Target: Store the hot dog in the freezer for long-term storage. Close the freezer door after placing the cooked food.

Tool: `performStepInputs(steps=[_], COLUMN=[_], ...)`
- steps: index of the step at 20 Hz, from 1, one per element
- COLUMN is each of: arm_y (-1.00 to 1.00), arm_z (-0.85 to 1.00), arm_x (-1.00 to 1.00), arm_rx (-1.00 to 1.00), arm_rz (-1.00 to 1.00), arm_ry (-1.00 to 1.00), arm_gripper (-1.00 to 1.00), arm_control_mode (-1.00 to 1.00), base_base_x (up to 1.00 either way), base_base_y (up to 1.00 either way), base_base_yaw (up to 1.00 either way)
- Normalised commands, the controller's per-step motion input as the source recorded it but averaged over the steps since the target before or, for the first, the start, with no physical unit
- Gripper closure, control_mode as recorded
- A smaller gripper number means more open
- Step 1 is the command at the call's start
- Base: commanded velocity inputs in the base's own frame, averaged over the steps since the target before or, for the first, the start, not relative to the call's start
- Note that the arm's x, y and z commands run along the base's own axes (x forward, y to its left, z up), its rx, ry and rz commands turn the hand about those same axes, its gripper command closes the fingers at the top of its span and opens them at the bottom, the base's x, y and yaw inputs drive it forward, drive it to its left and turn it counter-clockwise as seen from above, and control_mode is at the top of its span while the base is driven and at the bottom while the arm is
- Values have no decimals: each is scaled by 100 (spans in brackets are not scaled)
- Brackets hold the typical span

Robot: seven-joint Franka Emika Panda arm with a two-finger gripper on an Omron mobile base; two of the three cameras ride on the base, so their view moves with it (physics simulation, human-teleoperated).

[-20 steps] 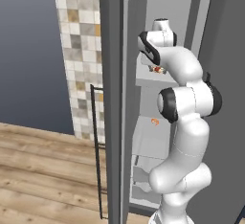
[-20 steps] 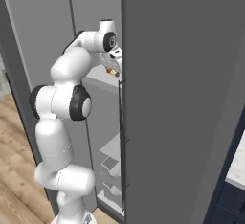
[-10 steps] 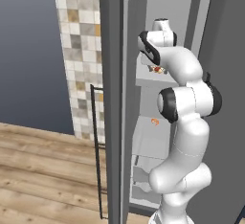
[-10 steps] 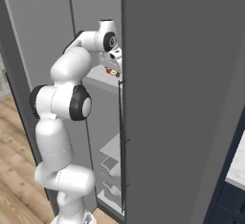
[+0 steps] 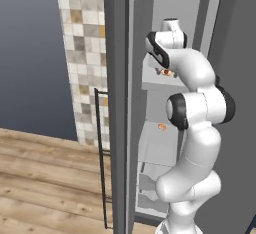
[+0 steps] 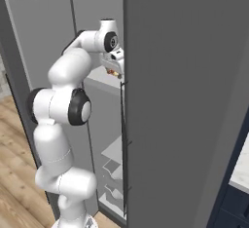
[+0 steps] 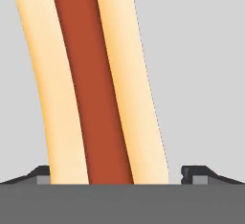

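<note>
- The tall flat grey freezer door (image 5: 120, 103) with its thin dark bar handle stands open; closing it is left to do.
- The two-finger gripper (image 5: 166, 71) reaches over the pale grey freezer shelf (image 5: 152, 80).
- The tan-bunned hot dog (image 7: 93, 82) lies between the spread fingertips (image 7: 194, 174), apparently on that shelf; whether the jaws have released it, I cannot tell.

Hot dog (image 7: 91, 84) – tan bun, red sausage – over freezer (image 5: 172, 8) shelf; freezer door (image 5: 120, 103) open.

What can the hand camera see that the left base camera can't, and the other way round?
Hand view alone: the hot dog close up, tan bun around a red sausage, between the gripper fingertips, which stand apart. Left base view alone: the open freezer door with its dark bar handle, the tiled wall and the wooden floor. Both: the hot dog inside the freezer.
</note>
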Motion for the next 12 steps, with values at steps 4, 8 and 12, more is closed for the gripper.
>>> performStepInputs(steps=[4, 8, 12], arm_y=[0, 3, 14], arm_z=[9, 7, 6], arm_x=[-55, -46, -47], arm_rx=[0, 0, 0], arm_rz=[0, 0, 0], arm_ry=[-3, 0, 0], arm_gripper=[-100, -100, -100], arm_control_mode=[-100, -100, -100], base_base_x=[0, 0, 0], base_base_y=[0, 0, 0], base_base_yaw=[0, 0, 0])
